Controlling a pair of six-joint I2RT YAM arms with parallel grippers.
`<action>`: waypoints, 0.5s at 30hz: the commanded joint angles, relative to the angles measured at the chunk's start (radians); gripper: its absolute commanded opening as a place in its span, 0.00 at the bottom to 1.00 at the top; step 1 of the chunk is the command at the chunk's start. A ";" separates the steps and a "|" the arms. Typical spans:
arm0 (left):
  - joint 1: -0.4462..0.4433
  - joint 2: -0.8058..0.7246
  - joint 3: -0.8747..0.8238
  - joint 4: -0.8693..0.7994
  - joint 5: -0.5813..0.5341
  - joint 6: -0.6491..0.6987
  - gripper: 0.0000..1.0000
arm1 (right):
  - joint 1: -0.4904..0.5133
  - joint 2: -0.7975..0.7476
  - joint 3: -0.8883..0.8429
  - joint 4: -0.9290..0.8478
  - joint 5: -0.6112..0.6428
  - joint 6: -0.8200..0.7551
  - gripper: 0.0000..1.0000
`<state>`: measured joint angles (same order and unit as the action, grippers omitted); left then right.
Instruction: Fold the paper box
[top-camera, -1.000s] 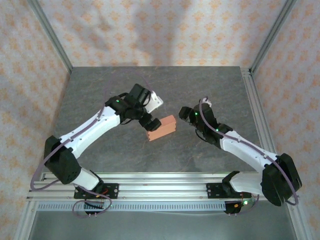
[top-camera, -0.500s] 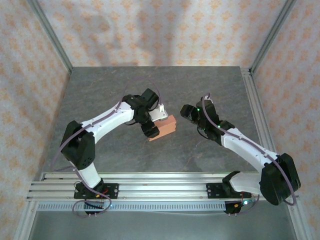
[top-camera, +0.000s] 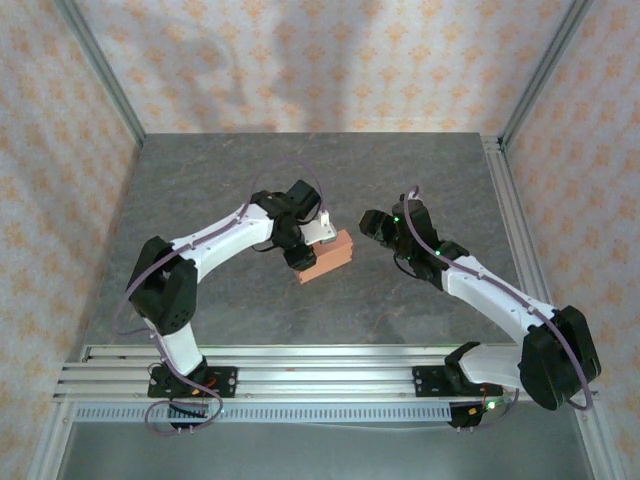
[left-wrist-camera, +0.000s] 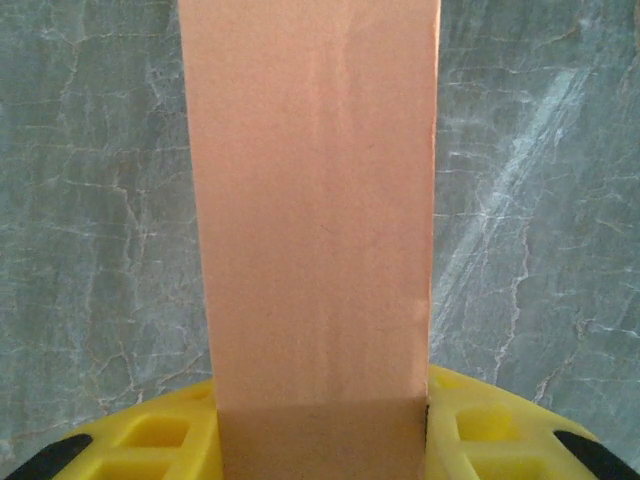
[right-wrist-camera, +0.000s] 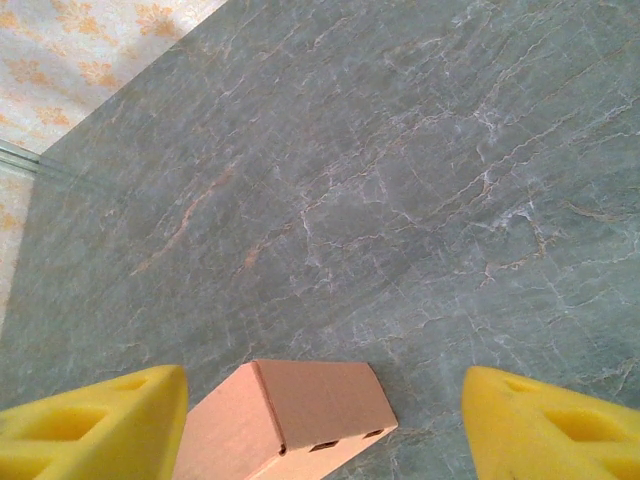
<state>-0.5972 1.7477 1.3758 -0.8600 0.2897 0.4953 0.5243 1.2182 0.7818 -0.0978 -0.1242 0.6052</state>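
Table: grey stone-look slab (top-camera: 400, 170) veined with pale cracks, matte; wallpaper with orange floral print around it.
Paper box: salmon-orange card cuboid (top-camera: 330, 258) near the table's centre, smooth faces, crisp edges, long axis running 8 to 2 o'clock.
Left gripper: (top-camera: 303, 256) at the box's 8 o'clock end, closed on it; yellow ribbed pads (left-wrist-camera: 160, 440) press both long sides.
Right gripper: (top-camera: 368, 225) at the box's 2 o'clock side, yellow fingers (right-wrist-camera: 540, 420) spread wide, gripping nothing.
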 joint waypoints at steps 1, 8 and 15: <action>-0.020 -0.060 -0.055 0.086 -0.187 -0.022 0.36 | -0.006 0.004 0.000 0.006 0.006 -0.008 0.72; -0.127 -0.146 -0.228 0.456 -0.669 0.044 0.39 | -0.016 0.024 -0.008 0.028 -0.003 0.000 0.72; -0.142 0.037 -0.210 0.558 -0.947 0.110 0.41 | -0.018 0.021 -0.024 0.034 -0.002 0.010 0.72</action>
<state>-0.7418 1.6939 1.1511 -0.3824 -0.4454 0.5591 0.5110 1.2407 0.7719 -0.0826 -0.1310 0.6090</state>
